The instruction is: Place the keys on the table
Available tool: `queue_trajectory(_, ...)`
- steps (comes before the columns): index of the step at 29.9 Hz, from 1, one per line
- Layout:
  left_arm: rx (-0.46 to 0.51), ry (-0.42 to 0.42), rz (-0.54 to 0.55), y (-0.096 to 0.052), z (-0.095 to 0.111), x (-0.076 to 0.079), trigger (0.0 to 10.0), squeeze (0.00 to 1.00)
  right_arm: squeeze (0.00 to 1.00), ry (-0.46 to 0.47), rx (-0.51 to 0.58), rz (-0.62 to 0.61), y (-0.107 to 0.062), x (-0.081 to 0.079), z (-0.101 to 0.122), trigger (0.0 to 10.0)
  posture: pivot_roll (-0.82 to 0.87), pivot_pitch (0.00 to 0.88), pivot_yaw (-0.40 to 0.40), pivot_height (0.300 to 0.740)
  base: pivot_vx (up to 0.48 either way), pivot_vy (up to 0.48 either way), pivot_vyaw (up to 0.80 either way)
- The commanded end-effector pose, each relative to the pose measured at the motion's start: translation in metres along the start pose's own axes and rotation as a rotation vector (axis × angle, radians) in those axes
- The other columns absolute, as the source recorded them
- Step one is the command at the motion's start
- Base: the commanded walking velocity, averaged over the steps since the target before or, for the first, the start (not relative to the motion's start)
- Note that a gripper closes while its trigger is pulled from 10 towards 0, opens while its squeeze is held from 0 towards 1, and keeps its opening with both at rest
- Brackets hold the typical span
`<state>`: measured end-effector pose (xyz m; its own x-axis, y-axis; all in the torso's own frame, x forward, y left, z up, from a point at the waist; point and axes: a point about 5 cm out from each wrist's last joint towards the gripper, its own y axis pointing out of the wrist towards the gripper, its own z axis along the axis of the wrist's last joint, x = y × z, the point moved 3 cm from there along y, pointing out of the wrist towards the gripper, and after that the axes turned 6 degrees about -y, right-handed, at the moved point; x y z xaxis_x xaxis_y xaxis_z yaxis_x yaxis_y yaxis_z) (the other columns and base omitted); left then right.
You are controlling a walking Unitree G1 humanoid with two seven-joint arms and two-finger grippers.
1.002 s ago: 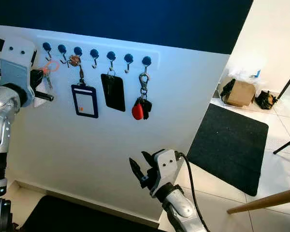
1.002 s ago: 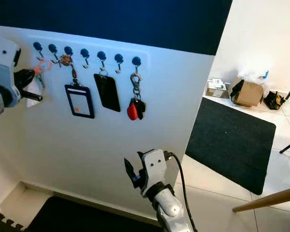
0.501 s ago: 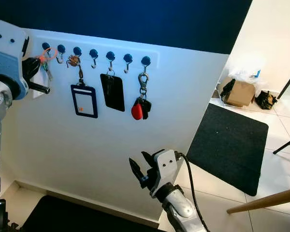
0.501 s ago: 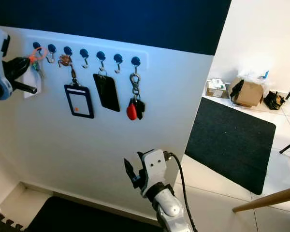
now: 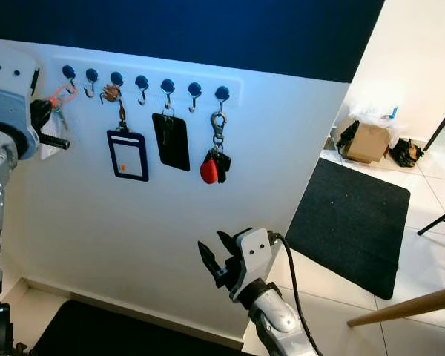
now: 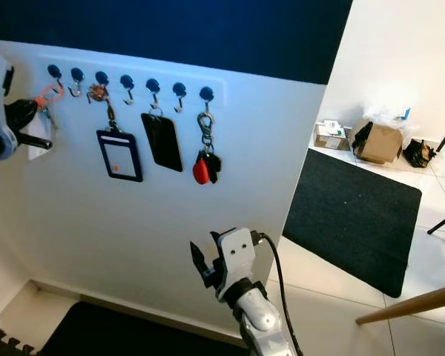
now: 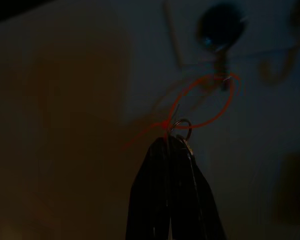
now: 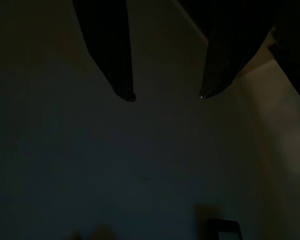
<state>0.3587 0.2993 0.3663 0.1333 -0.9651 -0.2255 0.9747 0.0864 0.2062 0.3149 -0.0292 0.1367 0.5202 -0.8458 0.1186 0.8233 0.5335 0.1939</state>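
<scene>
A smooth matt white wall (image 5: 170, 215) carries glossy dark-knobbed metal hooks (image 5: 167, 90); a coarse black mat (image 5: 352, 222) lies on glossy pale floor tiles (image 5: 423, 274).

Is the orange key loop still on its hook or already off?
On. The orange loop hangs around the hook, while the left end effector is shut on the key ring below.

orange key loop (image 5: 61, 94), red fob (image 5: 208, 171), black mat (image 5: 352, 222)
</scene>
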Motion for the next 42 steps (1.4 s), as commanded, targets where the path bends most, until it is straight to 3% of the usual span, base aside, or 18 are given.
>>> queue_trajectory(1,-0.008,-0.009,0.018,0.003,-0.004,0.001,10.0,0.00,0.00,0.021,-0.015,-0.008,-0.002,-0.001,-0.004,10.0,0.24,0.174,-0.017,0.740,0.000,0.000,0.00)
queue_trajectory(8,-0.032,-0.039,-0.086,-0.002,-0.014,0.018,10.0,0.00,0.00,0.019,-0.017,-0.008,-0.002,0.000,-0.005,10.0,0.25,0.173,-0.022,0.740,0.000,0.000,0.00)
queue_trajectory(15,-0.030,-0.047,-0.109,-0.002,-0.016,0.026,10.0,0.00,0.00,0.018,-0.014,-0.003,-0.001,-0.001,-0.004,10.0,0.25,0.171,-0.025,0.740,0.000,0.000,0.00)
queue_trajectory(16,-0.027,-0.046,-0.109,-0.003,-0.016,0.026,8.4,0.00,0.00,0.019,-0.014,-0.002,0.000,-0.001,-0.004,10.0,0.25,0.170,-0.024,0.740,0.000,0.000,0.00)
queue_trajectory(18,-0.026,-0.046,-0.110,-0.003,-0.016,0.026,8.4,0.00,0.00,0.019,-0.013,-0.002,0.000,-0.001,-0.004,10.0,0.25,0.170,-0.024,0.740,0.000,0.000,0.00)
queue_trajectory(19,-0.024,-0.039,-0.102,-0.004,-0.016,0.025,7.8,0.00,0.00,0.019,-0.013,-0.001,0.000,-0.002,-0.004,10.0,0.25,0.168,-0.024,0.740,0.000,0.000,0.00)
queue_trajectory(20,-0.023,-0.035,-0.082,-0.004,-0.016,0.023,10.0,0.00,0.00,0.019,-0.014,0.000,0.000,-0.002,-0.004,10.0,0.25,0.167,-0.023,0.740,0.000,0.000,0.00)
queue_trajectory(23,-0.022,-0.034,-0.068,-0.005,-0.016,0.021,10.0,0.00,0.00,0.019,-0.014,0.000,-0.001,-0.002,-0.004,10.0,0.25,0.166,-0.023,0.740,0.000,0.000,0.00)
queue_trajectory(24,-0.013,-0.037,-0.071,-0.007,-0.015,0.021,10.0,0.46,0.00,0.019,-0.014,0.000,-0.001,-0.002,-0.004,10.0,0.25,0.163,-0.022,0.740,0.000,0.000,0.00)
queue_trajectory(25,-0.010,-0.040,-0.085,-0.009,-0.015,0.023,10.0,1.00,0.00,0.018,-0.014,0.000,-0.001,-0.001,-0.004,10.0,0.25,0.163,-0.022,0.740,0.000,0.000,0.00)
queue_trajectory(29,-0.016,-0.033,-0.087,-0.013,-0.016,0.023,10.0,1.00,0.00,0.017,-0.014,0.000,-0.001,-0.001,-0.004,10.0,0.25,0.160,-0.022,0.740,0.000,0.000,0.00)
queue_trajectory(30,-0.026,-0.025,-0.095,-0.020,-0.018,0.023,10.0,0.54,0.00,0.017,-0.013,0.001,-0.001,-0.002,-0.004,10.0,0.25,0.156,-0.020,0.740,0.000,0.000,0.00)
queue_trajectory(31,-0.026,-0.025,-0.095,-0.020,-0.018,0.023,10.0,0.54,0.00,0.017,-0.013,0.001,-0.001,-0.002,-0.004,10.0,0.25,0.156,-0.020,0.740,0.000,0.000,0.00)
queue_trajectory(32,-0.031,-0.032,-0.109,-0.025,-0.020,0.024,10.0,0.00,0.00,0.016,-0.013,0.000,-0.001,-0.001,-0.004,10.0,0.25,0.156,-0.019,0.740,0.000,0.000,0.00)
queue_trajectory(35,-0.034,-0.037,-0.118,-0.029,-0.021,0.025,10.0,0.00,0.00,0.016,-0.013,0.000,-0.001,-0.001,-0.004,10.0,0.25,0.156,-0.019,0.740,0.000,0.000,0.00)
queue_trajectory(37,-0.016,-0.088,-0.235,-0.049,-0.017,0.041,10.0,0.00,0.00,0.014,-0.015,-0.001,-0.003,0.000,-0.005,10.0,0.25,0.157,-0.023,0.740,0.000,0.000,0.00)
queue_trajectory(38,-0.016,-0.088,-0.235,-0.049,-0.017,0.041,10.0,0.00,0.00,0.014,-0.015,-0.001,-0.003,0.000,-0.005,10.0,0.25,0.157,-0.023,0.740,0.000,0.000,0.00)
queue_trajectory(42,0.027,-0.105,-0.389,-0.067,-0.004,0.071,10.0,0.00,0.00,0.015,-0.016,0.008,-0.002,-0.001,-0.005,10.0,0.27,0.158,-0.032,0.740,0.000,0.000,0.00)
